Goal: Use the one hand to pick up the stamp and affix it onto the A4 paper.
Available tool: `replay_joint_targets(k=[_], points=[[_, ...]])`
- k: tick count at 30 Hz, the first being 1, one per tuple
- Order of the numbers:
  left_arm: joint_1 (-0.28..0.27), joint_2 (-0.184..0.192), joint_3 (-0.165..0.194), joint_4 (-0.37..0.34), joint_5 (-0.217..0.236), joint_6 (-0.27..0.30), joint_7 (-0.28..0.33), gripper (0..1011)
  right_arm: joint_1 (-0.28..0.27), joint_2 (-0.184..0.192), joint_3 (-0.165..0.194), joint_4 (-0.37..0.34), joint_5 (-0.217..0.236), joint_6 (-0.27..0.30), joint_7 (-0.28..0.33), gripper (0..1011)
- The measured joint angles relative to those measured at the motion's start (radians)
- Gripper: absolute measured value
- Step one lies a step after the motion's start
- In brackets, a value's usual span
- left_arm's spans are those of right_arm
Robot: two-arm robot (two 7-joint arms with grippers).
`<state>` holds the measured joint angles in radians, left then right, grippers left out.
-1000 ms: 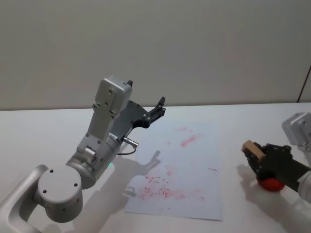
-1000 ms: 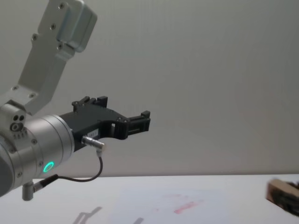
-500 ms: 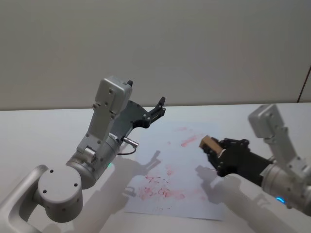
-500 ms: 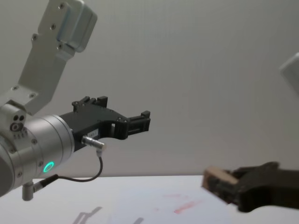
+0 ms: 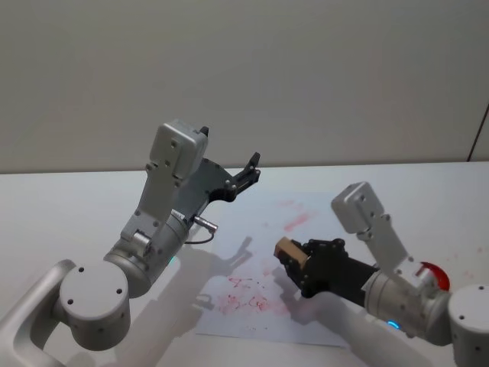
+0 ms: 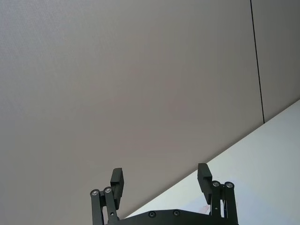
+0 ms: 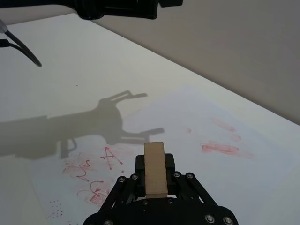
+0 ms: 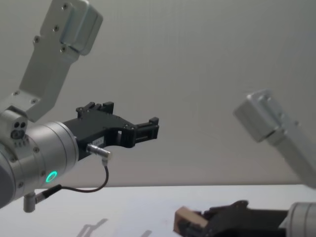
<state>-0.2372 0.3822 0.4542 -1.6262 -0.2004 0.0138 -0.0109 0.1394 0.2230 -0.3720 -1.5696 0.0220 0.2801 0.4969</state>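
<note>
The right gripper [image 5: 296,262] is clamped on the stamp [image 5: 288,249], which sticks out in front of its fingers, over the lower middle of the paper [image 5: 321,218]. Whether the stamp touches the sheet I cannot tell; its underside is hidden. A red thing [image 5: 434,273] is half covered by this arm. The left gripper [image 5: 249,170] hangs with fingers wide apart, high above the table [image 5: 61,206].

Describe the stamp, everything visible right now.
The stamp is a small light-tan block, wood-like, with plain rectangular faces, one darker. It is clamped between the right gripper's black fingers, sticking out past the fingertips. It hangs over the red-smudged A4 paper, apparently not touching it yet.
</note>
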Motion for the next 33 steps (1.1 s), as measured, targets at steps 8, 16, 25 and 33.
replay_joint_targets(k=[8, 16, 25, 33], points=[[0.000, 0.000, 0.000, 0.000, 0.000, 0.000, 0.000, 1001, 0.005, -0.017, -0.023, 0.034, -0.025, 0.022, -0.002, 218], [0.000, 0.000, 0.000, 0.000, 0.000, 0.000, 0.000, 1001, 0.000, -0.017, -0.030, 0.049, -0.039, 0.042, -0.013, 218], [0.000, 0.000, 0.000, 0.000, 0.000, 0.000, 0.000, 1001, -0.006, -0.013, -0.032, 0.058, -0.041, 0.054, -0.029, 218], [0.000, 0.000, 0.000, 0.000, 0.000, 0.000, 0.000, 1001, -0.006, -0.018, -0.033, 0.069, -0.023, 0.049, -0.049, 218]])
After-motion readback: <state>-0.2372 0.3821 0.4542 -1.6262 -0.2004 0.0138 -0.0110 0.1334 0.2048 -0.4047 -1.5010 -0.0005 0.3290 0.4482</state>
